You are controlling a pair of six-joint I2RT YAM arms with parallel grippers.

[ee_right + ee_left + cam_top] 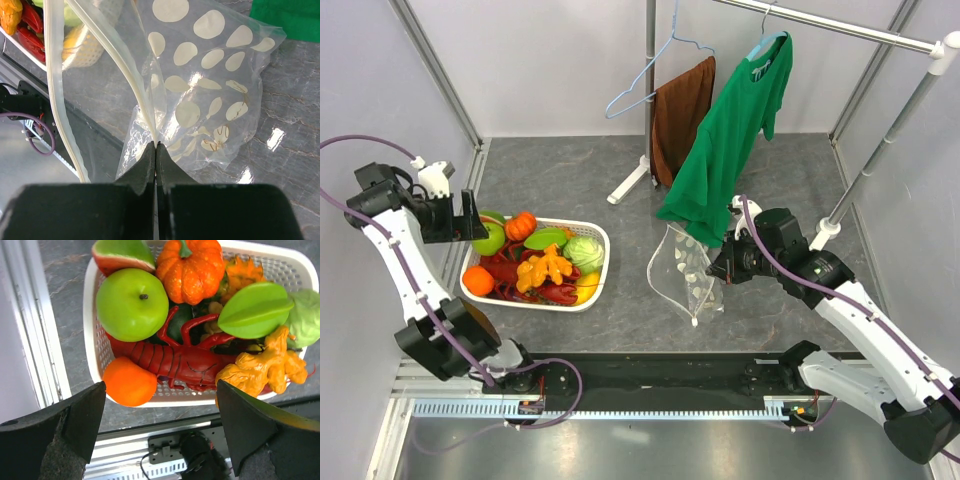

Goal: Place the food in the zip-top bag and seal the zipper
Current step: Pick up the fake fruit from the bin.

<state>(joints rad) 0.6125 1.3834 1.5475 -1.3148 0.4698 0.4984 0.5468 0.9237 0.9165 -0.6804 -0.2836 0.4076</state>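
Note:
The toy food lies in a white perforated basket point(598, 236): a green apple point(132, 304), an orange pumpkin point(190, 269), a red lobster point(180, 364), an orange fruit point(129, 381), a cabbage point(584, 253) and yellow pieces point(262, 368). My left gripper point(472, 226) is open and empty, over the basket's left end. My right gripper point(156, 146) is shut on the mouth edge of the clear polka-dot zip-top bag point(686, 270) and holds it up, mouth hanging open. The whitish zipper strip point(129, 70) runs up from the fingertips. The slider tab shows at the bag's low tip.
A green T-shirt point(732, 140) and a brown cloth point(680, 110) hang from a rack at the back, just behind the bag. The brown cloth hangs over a blue hanger point(645, 85). The rack's white foot point(628, 182) rests on the grey table. Walls close in left and right.

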